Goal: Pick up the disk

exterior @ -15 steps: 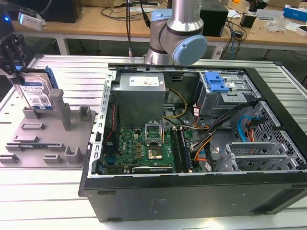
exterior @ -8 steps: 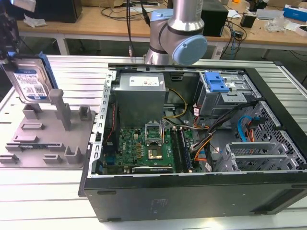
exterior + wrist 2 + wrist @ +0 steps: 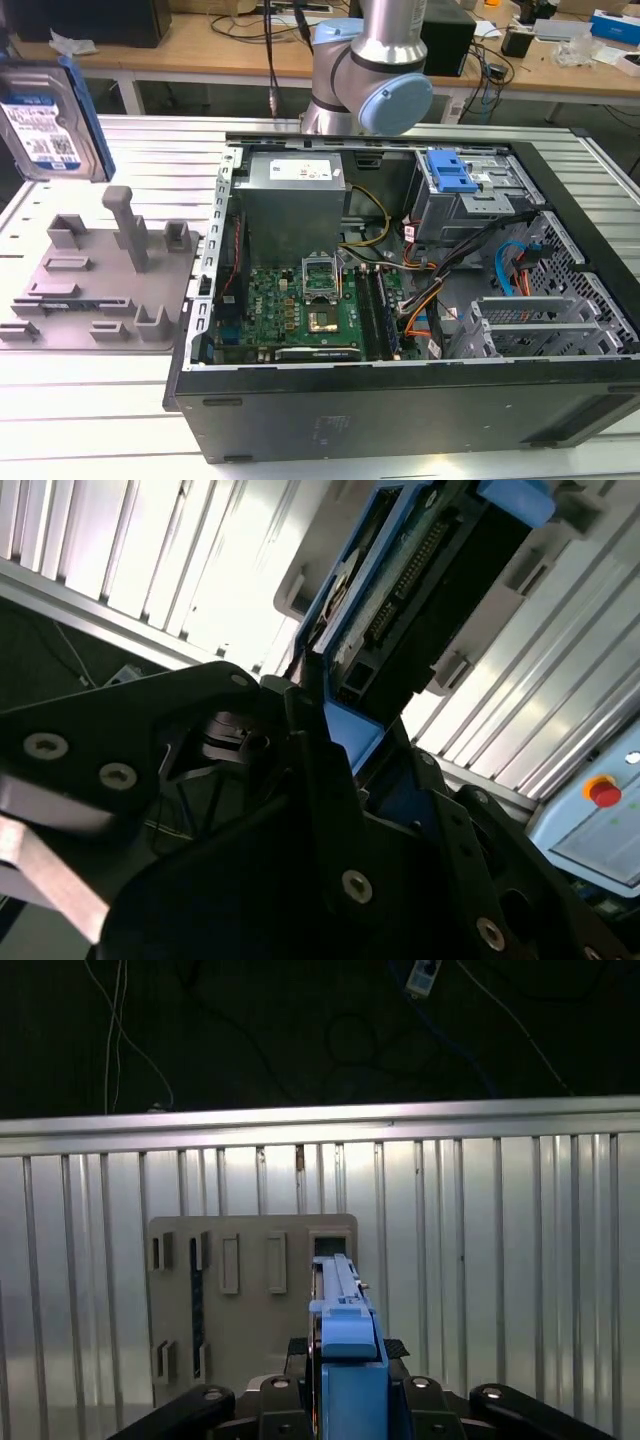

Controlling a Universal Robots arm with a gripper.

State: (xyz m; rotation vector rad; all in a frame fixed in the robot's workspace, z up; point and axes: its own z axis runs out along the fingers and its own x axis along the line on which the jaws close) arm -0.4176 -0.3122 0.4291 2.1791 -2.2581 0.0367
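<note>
My claw (image 3: 345, 1400) grips the disk (image 3: 45, 120) by one blue edge, high above the fixture (image 3: 100, 275); a thin hold, I judge, risking slip.

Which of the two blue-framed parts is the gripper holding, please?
The disk, aloft at the exterior view's left, its blue edge clamped in the gripper in the first wrist view. The blue bracket sits inside the computer case.

Disk (image 3: 45, 120) cut off by exterior view's left edge; its lower end is in plain view.
</note>
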